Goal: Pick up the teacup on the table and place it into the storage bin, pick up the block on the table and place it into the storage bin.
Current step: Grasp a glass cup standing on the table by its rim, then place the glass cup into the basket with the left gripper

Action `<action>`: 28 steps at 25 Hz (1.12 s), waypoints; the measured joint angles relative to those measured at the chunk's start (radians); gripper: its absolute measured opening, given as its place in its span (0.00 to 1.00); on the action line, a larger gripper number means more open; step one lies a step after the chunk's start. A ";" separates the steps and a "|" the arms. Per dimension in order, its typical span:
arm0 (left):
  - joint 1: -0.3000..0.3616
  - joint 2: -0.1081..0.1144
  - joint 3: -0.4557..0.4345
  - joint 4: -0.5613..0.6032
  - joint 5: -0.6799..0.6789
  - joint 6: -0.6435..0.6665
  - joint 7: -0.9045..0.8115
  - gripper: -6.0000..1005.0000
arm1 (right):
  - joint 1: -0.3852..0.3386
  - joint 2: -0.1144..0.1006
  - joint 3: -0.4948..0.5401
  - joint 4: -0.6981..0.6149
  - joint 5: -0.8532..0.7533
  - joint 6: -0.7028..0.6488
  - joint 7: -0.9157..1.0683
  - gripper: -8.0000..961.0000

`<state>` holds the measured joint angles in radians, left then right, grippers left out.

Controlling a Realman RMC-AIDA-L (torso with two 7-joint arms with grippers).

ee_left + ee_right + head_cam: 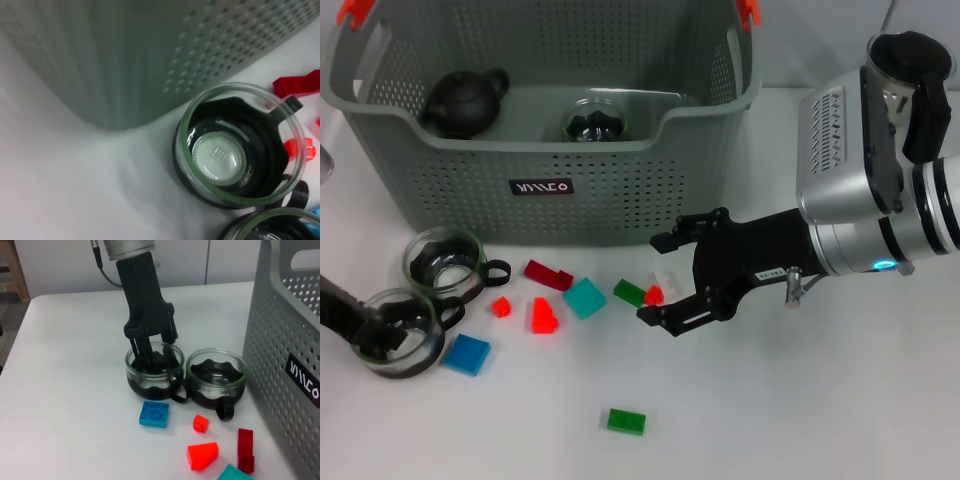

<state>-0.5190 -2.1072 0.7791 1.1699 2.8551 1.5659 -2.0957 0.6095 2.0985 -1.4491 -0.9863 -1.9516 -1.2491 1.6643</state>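
Left end effector (150,347) is open, its fingers inside the upright teacup; right end effector (665,280) spread apart.

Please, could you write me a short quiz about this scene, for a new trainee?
1. True or false: a black teapot lies inside the bin.
2. How many glass cups stand on the table outside the bin?
3. In the head view, what sits inside the open right claw? A. a spoon B. a small red block C. a yellow ball
Key: 1 true; 2 two; 3 B.
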 joint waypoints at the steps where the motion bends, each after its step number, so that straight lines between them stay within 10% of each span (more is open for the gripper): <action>1: -0.006 0.008 -0.001 -0.016 0.000 0.000 -0.007 0.72 | 0.000 0.000 0.001 0.000 0.000 0.000 0.000 0.97; 19: -0.023 0.022 0.002 -0.030 -0.006 0.004 -0.009 0.05 | -0.001 -0.002 0.021 -0.003 0.000 -0.004 0.000 0.97; 28: -0.026 0.046 -0.014 -0.009 -0.009 0.029 -0.009 0.05 | 0.000 -0.002 0.021 -0.003 0.000 -0.004 0.000 0.97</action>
<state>-0.5446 -2.0608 0.7654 1.1605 2.8463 1.5947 -2.1048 0.6090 2.0969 -1.4281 -0.9897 -1.9512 -1.2536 1.6643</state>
